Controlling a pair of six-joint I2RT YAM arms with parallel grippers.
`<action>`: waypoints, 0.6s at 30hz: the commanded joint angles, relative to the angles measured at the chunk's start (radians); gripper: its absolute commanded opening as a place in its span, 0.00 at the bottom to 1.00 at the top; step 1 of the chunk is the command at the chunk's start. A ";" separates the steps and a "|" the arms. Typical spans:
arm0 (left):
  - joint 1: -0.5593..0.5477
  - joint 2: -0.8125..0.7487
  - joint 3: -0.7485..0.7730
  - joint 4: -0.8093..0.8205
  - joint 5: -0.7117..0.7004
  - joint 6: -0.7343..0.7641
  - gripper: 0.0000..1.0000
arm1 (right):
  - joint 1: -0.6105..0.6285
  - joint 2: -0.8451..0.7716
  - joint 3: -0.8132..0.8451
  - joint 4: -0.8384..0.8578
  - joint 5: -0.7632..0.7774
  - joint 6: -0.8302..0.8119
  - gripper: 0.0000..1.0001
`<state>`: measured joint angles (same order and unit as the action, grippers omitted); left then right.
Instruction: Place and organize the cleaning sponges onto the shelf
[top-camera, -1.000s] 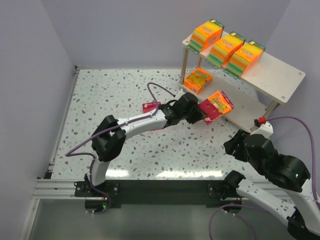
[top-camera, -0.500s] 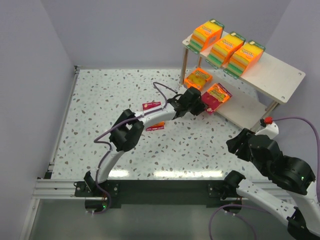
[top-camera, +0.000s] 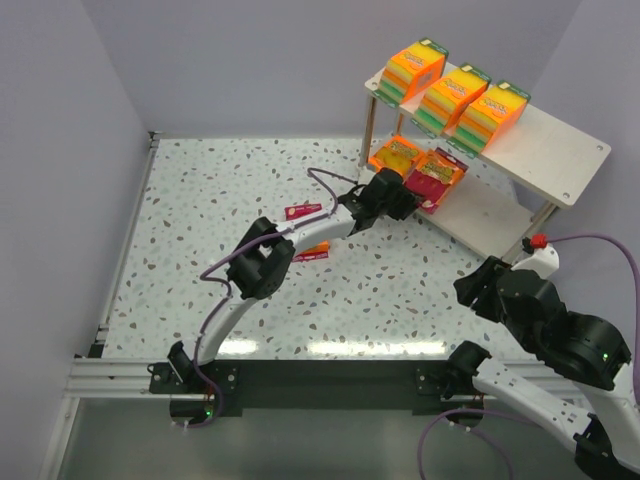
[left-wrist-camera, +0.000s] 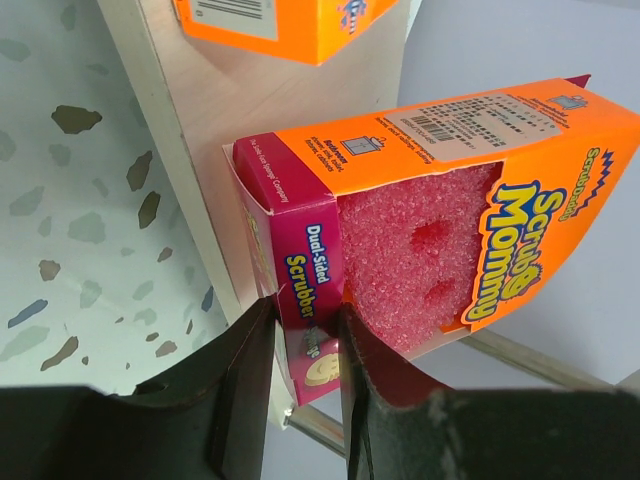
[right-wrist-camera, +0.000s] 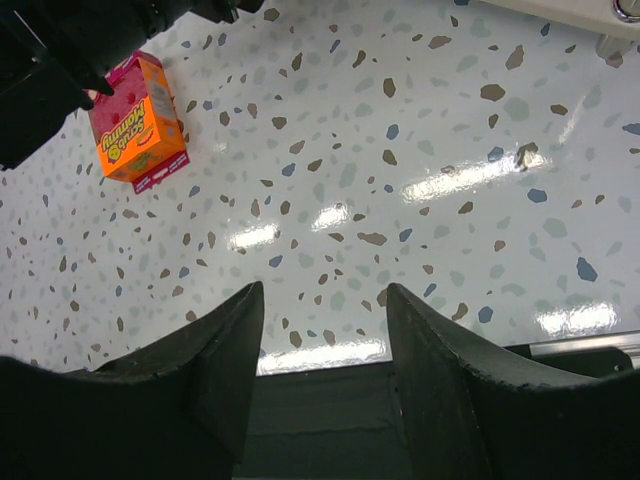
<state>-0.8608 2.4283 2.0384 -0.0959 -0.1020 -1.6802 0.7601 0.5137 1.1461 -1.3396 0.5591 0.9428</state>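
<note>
My left arm stretches out long to the shelf (top-camera: 560, 150). My left gripper (left-wrist-camera: 305, 350) pinches the pink sponge pack (left-wrist-camera: 430, 230) by its magenta end, at the lower board's edge, beside an orange pack (top-camera: 396, 157). My right arm sits folded; my right gripper (right-wrist-camera: 325, 330) gapes, empty.

L arm (top-camera: 300, 238) is reaching far fwd and to the right, stretched almost full length. L gripper (left-wrist-camera: 305, 325) is clamping the lower corner of a pink sponge pack (left-wrist-camera: 430, 230), one of its fingers (left-wrist-camera: 240, 385) pressing each face. R arm (top-camera: 560, 340) is sitting folded at the near right, wrist tilting down. R gripper (right-wrist-camera: 323, 300) is hanging w/ fingers spread, empty.
</note>
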 joint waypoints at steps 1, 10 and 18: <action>-0.003 0.015 0.034 0.062 0.008 -0.045 0.25 | 0.001 -0.011 0.020 -0.104 0.035 0.021 0.56; 0.006 0.032 0.063 0.065 0.016 -0.044 0.39 | -0.001 -0.014 0.014 -0.098 0.032 0.021 0.57; 0.008 0.037 0.065 0.122 0.028 -0.033 0.55 | 0.001 -0.015 0.007 -0.092 0.025 0.022 0.58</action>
<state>-0.8589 2.4592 2.0575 -0.0593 -0.0814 -1.7103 0.7601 0.5022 1.1461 -1.3399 0.5587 0.9428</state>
